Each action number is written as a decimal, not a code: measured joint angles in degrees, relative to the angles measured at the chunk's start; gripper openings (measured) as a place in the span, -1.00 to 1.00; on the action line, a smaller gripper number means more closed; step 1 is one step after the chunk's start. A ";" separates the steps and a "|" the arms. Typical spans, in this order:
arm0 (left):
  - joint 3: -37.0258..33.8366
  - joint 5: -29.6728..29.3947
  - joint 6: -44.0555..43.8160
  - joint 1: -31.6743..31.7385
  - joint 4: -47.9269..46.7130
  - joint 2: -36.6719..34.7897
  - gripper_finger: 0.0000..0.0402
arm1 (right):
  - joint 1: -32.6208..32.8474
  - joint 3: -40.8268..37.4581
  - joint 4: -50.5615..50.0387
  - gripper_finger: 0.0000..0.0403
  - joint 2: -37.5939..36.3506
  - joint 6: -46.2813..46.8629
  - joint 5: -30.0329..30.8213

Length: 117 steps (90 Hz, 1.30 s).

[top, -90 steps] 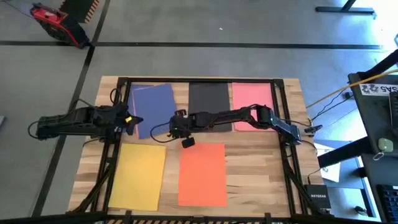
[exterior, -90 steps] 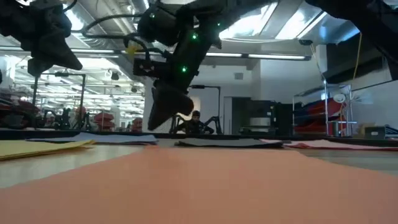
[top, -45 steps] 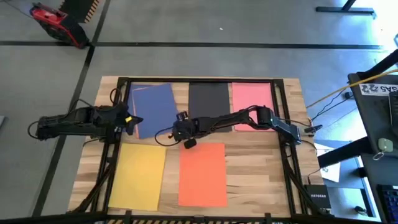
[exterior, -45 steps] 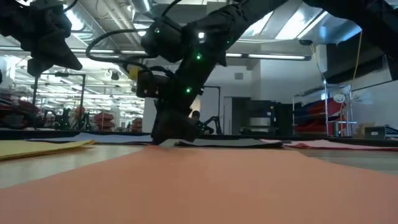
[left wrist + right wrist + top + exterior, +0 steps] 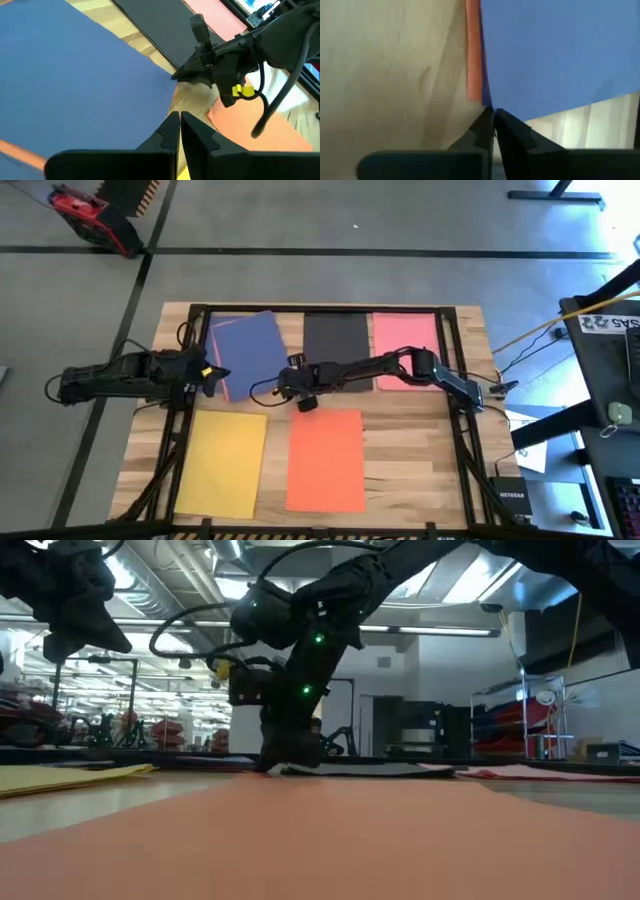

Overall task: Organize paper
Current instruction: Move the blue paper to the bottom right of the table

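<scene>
The orange sheet (image 5: pixel 325 459) lies flat at the near edge of the table (image 5: pixel 410 460), near its middle, and fills the foreground of the low view. The yellow sheet (image 5: pixel 222 462) lies beside it on the left, the two apart with bare wood between them.

Just beyond the orange sheet's far left corner, the right end effector (image 5: pixel 287 388) is down at the table surface, at the near right corner of the blue sheet (image 5: pixel 246 353). In the right wrist view its two fingers (image 5: pixel 507 135) are pressed together with almost no gap, their tips at the blue sheet's corner, where a thin orange strip (image 5: pixel 473 55) shows along the sheet's edge. Whether the corner is actually pinched between the tips cannot be told. In the low view the end effector touches down between the orange sheet in front and the black sheet (image 5: pixel 370 769) behind.

The left end effector (image 5: pixel 215 377) sits at the left edge of the blue sheet, hovering over it, close to the yellow sheet's far edge. Its fingers (image 5: pixel 197 135) are closed together and grasp nothing; the left wrist view looks past them across the blue sheet to the right arm's head.

The blue sheet lies in the far row at the left, turned slightly askew. The black sheet (image 5: pixel 336 340) lies next to it in the middle of the far row, and the pink sheet (image 5: pixel 405 340) is at the far right, partly under the right arm.
</scene>
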 joint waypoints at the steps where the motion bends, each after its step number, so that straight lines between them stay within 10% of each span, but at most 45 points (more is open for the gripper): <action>1: 0.00 0.00 0.00 0.00 0.01 0.00 -1.00 | 0.01 0.32 -0.66 -0.97 0.01 0.01 0.03; 52: 0.00 -0.02 1.25 0.00 0.02 0.02 -1.00 | -1.63 28.26 -37.11 -1.00 -0.07 4.75 -13.84; 117: -0.02 0.42 1.47 0.00 0.02 0.02 -1.00 | -2.63 27.02 -42.04 -1.00 -0.09 7.67 -23.82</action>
